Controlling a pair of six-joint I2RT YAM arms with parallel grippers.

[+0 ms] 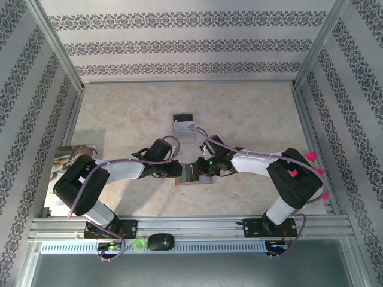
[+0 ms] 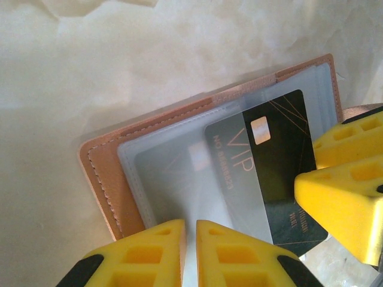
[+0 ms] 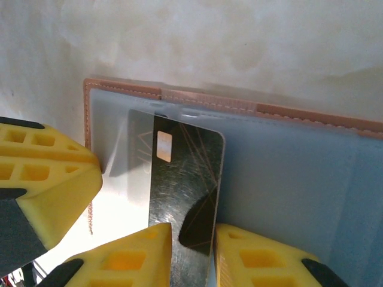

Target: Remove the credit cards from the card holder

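Currently the card holder (image 1: 192, 177) lies open on the bench (image 1: 251, 119), between the two arms, which both converge on it. I read the left gripper (image 2: 190, 230) as closed to a thin slit on the holder's near edge, where the clear sleeve (image 2: 173, 173) runs into the gap. A black card (image 2: 269, 155) marked VIP sticks partway out of that sleeve, tilted, its chip exposed. The right gripper (image 3: 192, 230) has its fingers a little apart, with the card's free end showing between them; I cannot tell whether it clamps the card. A silvery case (image 1: 184, 125) with a black end lies farther back, apart from the holder.
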